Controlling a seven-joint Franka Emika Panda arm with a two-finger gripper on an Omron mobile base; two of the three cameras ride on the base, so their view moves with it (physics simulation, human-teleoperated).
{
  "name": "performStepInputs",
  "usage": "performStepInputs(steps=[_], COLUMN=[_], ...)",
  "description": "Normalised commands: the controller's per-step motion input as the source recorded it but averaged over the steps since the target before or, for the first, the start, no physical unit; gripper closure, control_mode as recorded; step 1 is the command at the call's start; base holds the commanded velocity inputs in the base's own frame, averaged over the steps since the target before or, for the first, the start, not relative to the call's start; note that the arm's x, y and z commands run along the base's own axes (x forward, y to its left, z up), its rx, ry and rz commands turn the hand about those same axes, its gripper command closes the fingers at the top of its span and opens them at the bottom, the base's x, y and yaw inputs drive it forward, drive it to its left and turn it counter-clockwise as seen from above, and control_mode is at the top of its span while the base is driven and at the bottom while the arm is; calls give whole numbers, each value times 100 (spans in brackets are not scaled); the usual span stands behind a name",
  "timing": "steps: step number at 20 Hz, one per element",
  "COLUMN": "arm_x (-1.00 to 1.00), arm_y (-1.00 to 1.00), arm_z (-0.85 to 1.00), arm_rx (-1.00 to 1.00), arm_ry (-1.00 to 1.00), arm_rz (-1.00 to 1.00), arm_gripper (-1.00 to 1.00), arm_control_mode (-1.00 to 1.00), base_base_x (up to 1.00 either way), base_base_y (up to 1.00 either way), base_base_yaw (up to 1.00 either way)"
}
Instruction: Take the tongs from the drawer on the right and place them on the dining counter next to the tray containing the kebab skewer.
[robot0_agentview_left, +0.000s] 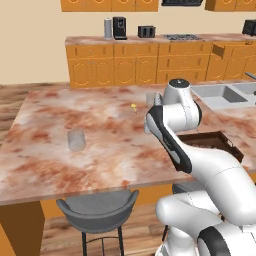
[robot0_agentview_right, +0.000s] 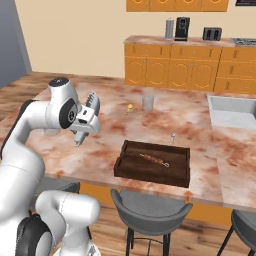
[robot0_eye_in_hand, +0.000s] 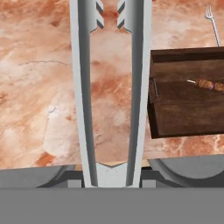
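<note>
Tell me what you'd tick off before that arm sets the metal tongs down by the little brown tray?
1. Tongs held in the pincer: ok, their arms run out from it in the hand view.
2. Tongs over the dining counter: ok, marbled stone lies under them.
3. Tray with the kebab skewer close by: ok, it sits just beside the tongs.
4. Bare stone beside the tray for the tongs: ok.
5. Fork and glass tumbler out of the way: ok, both lie beyond the tray.
6. Height of the tongs above the stone: cannot tell.
</note>
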Motion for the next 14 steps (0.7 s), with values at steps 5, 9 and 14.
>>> performStepInputs(steps=[5, 9, 14], arm_x=[0, 0, 0], arm_y=[0, 0, 0], arm_z=[0, 0, 0], arm_rx=[0, 0, 0], arm_ry=[0, 0, 0], arm_rz=[0, 0, 0], arm_gripper=[100, 100, 100], arm_control_mode=[100, 100, 100], base_base_x=[36, 29, 34], base_base_y=[-19, -14, -9], base_base_yaw=[0, 0, 0])
